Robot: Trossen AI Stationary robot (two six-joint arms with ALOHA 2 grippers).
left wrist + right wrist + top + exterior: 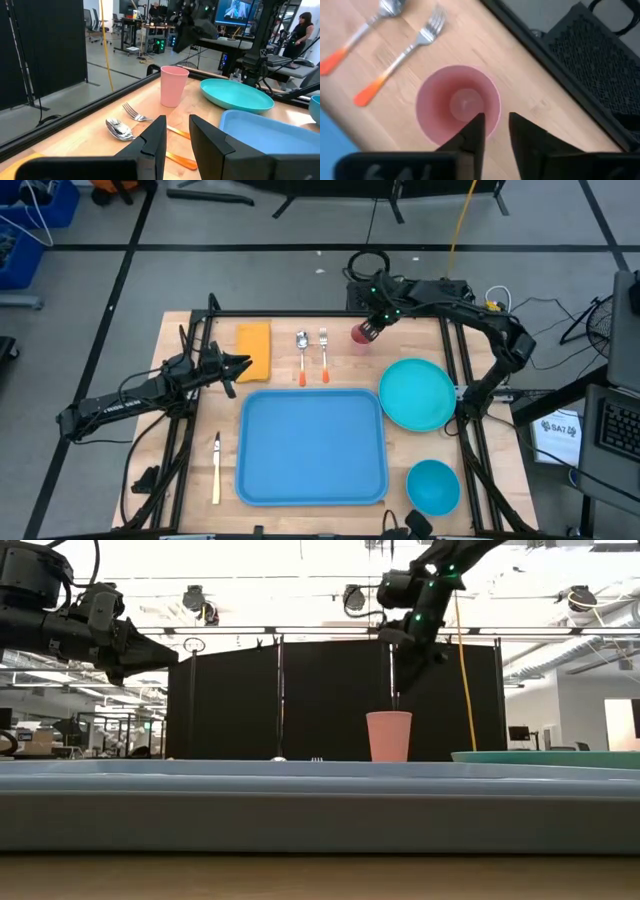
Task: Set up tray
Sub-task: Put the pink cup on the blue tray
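The light-blue tray (312, 446) lies flat at the table's near middle, with nothing on it. A pink cup (359, 336) (388, 736) stands upright near the far edge. My right gripper (372, 330) (394, 700) points down just above the cup, open. In the right wrist view its fingers (495, 131) stand on either side of the cup's rim (496, 111), not touching it. My left gripper (243, 364) (177, 131) hovers open and empty above the table's left part, by a yellow cloth (254, 350).
A spoon (301, 355) and a fork (324, 352), both orange-handled, lie beyond the tray's far edge. The teal plate (417, 394) sits right of the tray, with the blue bowl (433, 486) nearer. A knife (216, 467) lies left of the tray.
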